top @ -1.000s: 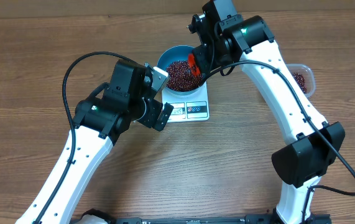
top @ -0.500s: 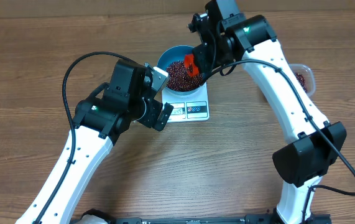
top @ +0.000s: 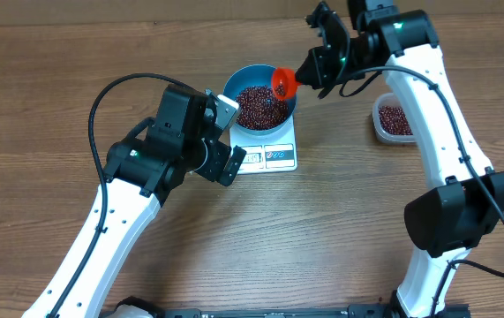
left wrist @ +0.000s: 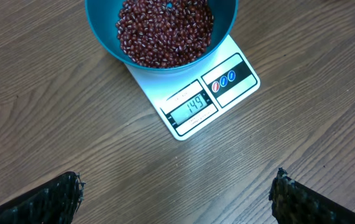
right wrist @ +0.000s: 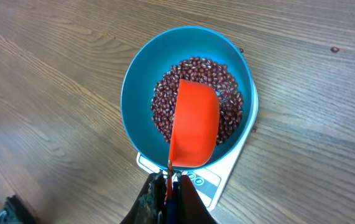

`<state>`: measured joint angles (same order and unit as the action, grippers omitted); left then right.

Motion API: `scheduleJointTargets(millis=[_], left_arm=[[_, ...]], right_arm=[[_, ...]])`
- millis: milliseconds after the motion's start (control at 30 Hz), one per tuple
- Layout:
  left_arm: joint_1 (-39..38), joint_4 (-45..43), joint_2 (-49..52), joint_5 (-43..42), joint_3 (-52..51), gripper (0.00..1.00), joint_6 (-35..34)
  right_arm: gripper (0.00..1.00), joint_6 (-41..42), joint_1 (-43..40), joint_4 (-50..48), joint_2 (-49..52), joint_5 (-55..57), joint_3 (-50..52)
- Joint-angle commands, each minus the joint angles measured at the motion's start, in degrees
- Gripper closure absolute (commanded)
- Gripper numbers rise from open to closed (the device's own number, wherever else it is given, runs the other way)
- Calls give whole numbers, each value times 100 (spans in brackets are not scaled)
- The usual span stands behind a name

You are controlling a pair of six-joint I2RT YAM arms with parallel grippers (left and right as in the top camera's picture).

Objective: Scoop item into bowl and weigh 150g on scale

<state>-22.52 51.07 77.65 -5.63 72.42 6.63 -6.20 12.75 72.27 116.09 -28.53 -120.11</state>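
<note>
The blue bowl stands on the white scale, holding a heap of dark red-brown beans. In the left wrist view the scale shows 149 on its display below the bowl. My right gripper is shut on the handle of an orange scoop, which hangs above the bowl's right rim. From the right wrist the scoop covers part of the beans, with the gripper pinching its thin handle. My left gripper stands open and empty, left of the scale.
A clear plastic tub with more beans sits on the table to the right, beside the right arm. A stray bean lies on the wood beyond the bowl. Both white arms reach in from the near edge.
The right gripper has lifted the scoop slightly higher above the bowl and moved right and back, uncovering the tub. The left arm has not moved.
</note>
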Motion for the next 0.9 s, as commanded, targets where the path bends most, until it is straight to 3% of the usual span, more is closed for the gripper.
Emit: scheduleJointTargets(millis=[0,867], left_arm=[[-37,-11,35,-83,7,1,107],[-37,-11,35,-83,7,1,107]], right_arm=[[96,-81,-48,28,-229,-273,-188],[96,-164,-46,70,-229,-332,-184]])
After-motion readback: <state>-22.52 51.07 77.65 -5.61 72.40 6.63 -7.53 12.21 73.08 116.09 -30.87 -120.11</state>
